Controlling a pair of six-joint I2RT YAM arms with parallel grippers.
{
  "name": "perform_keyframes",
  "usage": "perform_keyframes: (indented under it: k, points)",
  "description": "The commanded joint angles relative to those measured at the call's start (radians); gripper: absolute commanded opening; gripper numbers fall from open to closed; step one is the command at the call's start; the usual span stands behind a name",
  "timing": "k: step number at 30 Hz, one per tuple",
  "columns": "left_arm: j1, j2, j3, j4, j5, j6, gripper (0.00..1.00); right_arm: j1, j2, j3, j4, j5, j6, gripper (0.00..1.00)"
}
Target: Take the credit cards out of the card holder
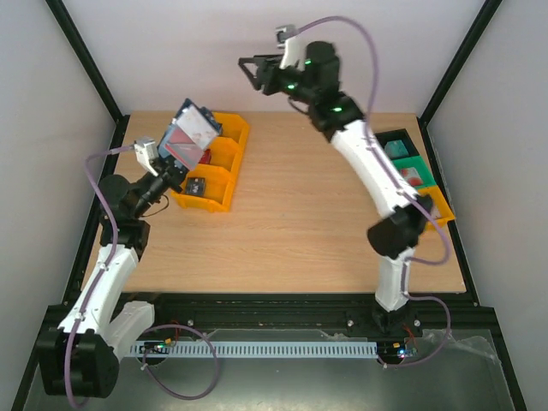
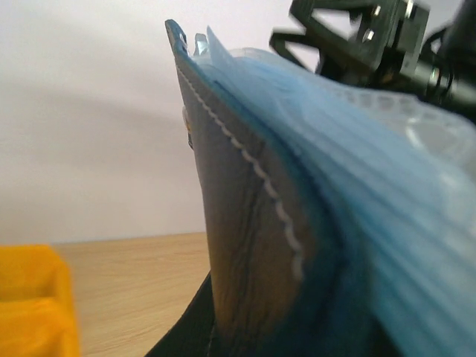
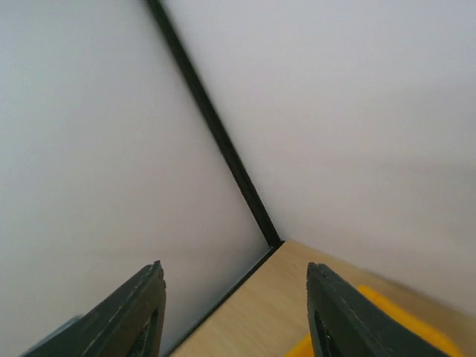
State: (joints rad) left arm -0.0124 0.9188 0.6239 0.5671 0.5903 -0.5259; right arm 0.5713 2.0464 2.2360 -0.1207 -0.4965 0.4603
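The wooden table (image 1: 300,223) spans the scene inside pale walls. The right arm (image 1: 368,163) rises from the near right edge and reaches up over the far middle. The left arm (image 1: 111,265) leans from the near left corner toward the far left. A yellow bin (image 1: 233,163) with three compartments sits at the far left of the table. A green tray (image 1: 396,135) stands at the far right edge. The card holder (image 1: 190,133) is lifted off the table, spread open above the yellow bin's left end, its lighter blue pockets fanned out in the left wrist view. The left gripper (image 1: 174,169) is clenched on the holder's lower edge. A red card (image 1: 180,144) shows in one open pocket. The right gripper (image 1: 248,74) hangs to the right of the holder and apart from it, its fingers (image 3: 134,312) parted with nothing between them. A small dark card-like piece (image 1: 197,185) lies in the bin's near compartment.
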Motion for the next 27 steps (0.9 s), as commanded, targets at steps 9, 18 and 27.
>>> perform_keyframes:
  k: [9, 18, 27]
  points:
    - [-0.253, -0.066, 0.116, -0.136, 0.097, 0.041, 0.02, 0.155, -0.669, -0.542, -0.235, -0.147, -0.335, 0.53]
    - [-0.335, -0.062, 0.150, -0.211, 0.034, 0.045, 0.02, 0.424, -0.711, -0.695, -0.180, 0.302, -0.311, 0.58]
    - [-0.339, -0.073, 0.153, -0.219, 0.029, 0.064, 0.02, 0.464, -0.569, -0.550, -0.194, 0.439, -0.353, 0.63]
